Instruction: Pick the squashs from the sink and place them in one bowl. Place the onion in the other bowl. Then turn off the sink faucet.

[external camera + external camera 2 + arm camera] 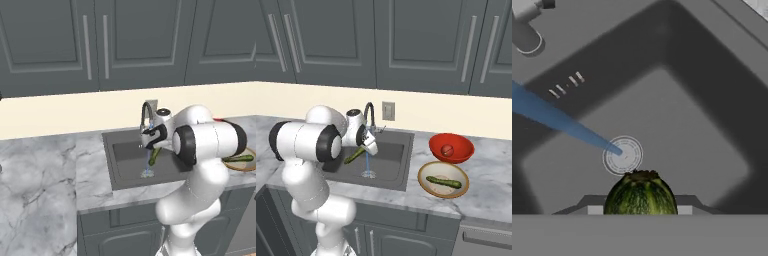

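The dark grey rectangular metal sink (387,165) sits at frame centre. Above it, the two-finger gripper (367,146) is nearly closed around a slim dark green squash (354,154), held tilted and gripped near one end. Risk: the squash could pivot or slip loose while carried toward the shallow beige bowl (443,178) at lower right.

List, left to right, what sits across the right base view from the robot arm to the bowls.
Robot arm → squash held in the gripper → water stream falling into the sink → beige bowl holding the other squash, with the red bowl holding the onion just behind it.
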### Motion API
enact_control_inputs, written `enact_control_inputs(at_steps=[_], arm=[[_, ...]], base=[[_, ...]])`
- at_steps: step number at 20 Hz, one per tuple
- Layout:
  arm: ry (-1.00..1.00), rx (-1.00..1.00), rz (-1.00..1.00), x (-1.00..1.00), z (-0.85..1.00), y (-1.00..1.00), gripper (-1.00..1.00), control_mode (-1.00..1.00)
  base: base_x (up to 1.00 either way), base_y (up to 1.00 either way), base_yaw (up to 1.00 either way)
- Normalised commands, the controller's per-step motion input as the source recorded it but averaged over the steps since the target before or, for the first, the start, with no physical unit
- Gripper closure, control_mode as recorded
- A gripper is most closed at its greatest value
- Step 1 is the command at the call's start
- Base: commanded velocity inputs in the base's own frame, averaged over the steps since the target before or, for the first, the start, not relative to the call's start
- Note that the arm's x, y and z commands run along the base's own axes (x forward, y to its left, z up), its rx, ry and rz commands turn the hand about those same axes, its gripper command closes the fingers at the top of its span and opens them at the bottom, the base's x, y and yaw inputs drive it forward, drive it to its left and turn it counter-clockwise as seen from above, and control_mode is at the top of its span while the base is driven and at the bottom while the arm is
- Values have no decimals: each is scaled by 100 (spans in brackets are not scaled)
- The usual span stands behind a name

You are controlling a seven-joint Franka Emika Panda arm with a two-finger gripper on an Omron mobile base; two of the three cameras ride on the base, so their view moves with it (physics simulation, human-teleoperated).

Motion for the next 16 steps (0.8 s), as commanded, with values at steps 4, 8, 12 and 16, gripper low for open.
enact_control_inputs(at_steps=[4, 8, 12, 16], arm=[[0, 0, -6, -28, 20, -49, 100, -100], [0, 1, -10, -28, 9, -55, 100, -100], [0, 3, -12, -28, 3, -61, 100, -100], [0, 4, -13, -28, 17, -59, 100, -100]], base=[[0, 0, 0], [0, 0, 0], [0, 0, 0], [0, 0, 0]])
